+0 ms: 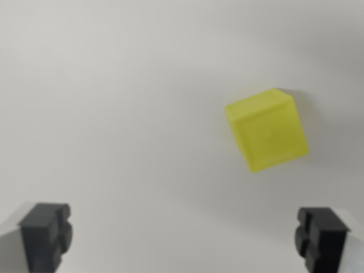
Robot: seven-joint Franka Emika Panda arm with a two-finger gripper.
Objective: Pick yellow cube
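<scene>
Resting on white counter (114,85): yellow cube (267,131), tilted, wrist view's right. Fingers (45,236) spread wide, holding nothing, clear of cube.

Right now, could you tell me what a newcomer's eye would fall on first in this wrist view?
The yellow cube stands out, lying turned at an angle right of centre on the plain white surface. Next come the gripper's two black fingertips, spread wide at the bottom corners, holding nothing.
</scene>
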